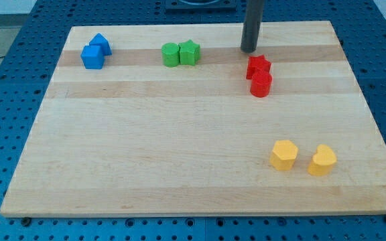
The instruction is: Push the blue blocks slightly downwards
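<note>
Two blue blocks sit touching at the view's top left: a blue cube (pixel 92 57) and a blue house-shaped block (pixel 101 44) just above and right of it. My tip (pixel 248 50) rests on the board near the view's top, right of centre, just above the red star block (pixel 259 65). It is far to the right of the blue blocks and touches none of them.
A green cylinder (pixel 171 54) and a green star (pixel 189 51) sit side by side at top centre. A red cylinder-like block (pixel 261 84) lies just below the red star. A yellow hexagon (pixel 284 154) and a yellow heart (pixel 322 160) sit at bottom right. The wooden board (pixel 179 154) ends in blue pegboard all round.
</note>
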